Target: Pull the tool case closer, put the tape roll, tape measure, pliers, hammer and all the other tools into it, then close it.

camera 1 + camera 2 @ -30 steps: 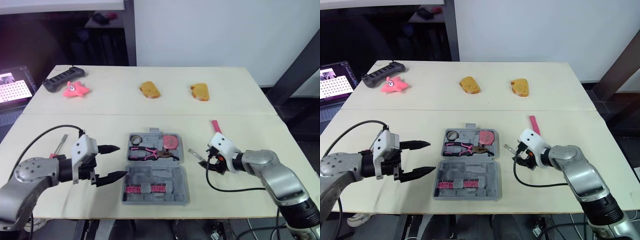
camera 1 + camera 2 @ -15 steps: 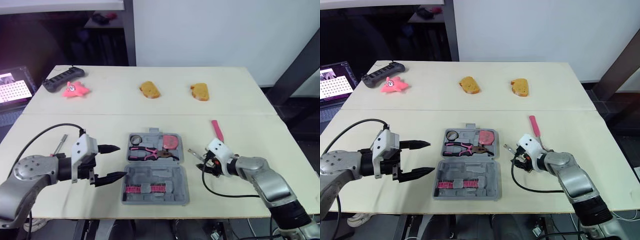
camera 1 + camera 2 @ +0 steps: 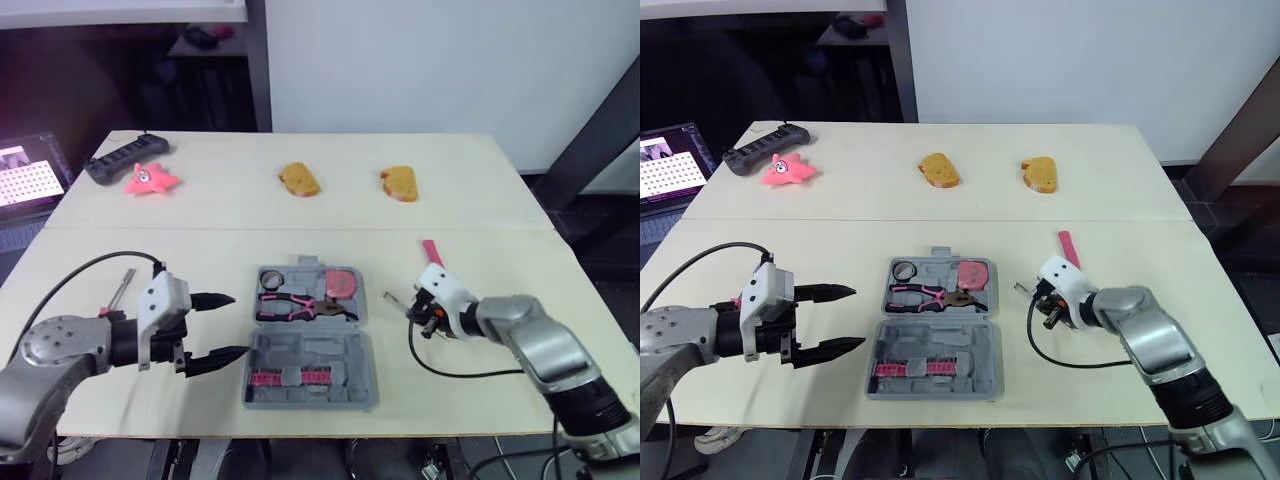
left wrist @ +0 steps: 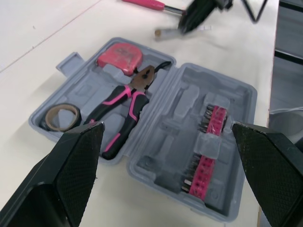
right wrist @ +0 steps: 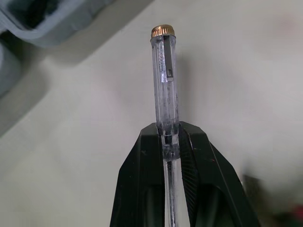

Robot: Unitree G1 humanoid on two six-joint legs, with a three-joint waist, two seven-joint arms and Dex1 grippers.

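Your right gripper (image 5: 169, 130) pinches the screwdriver (image 5: 163, 71) by its clear handle: light, slick, probably brittle. Your left gripper (image 3: 238, 324) gapes, empty.

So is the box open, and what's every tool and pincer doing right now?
tool case: open, flat on table.
tape roll: in the case.
tape measure: in the case.
pliers: shut, in the case.
left pincer: open, empty.
right pincer: shut on the clear screwdriver.
clear screwdriver: held, outside the case.
pink-handled tool: on table, outside case.
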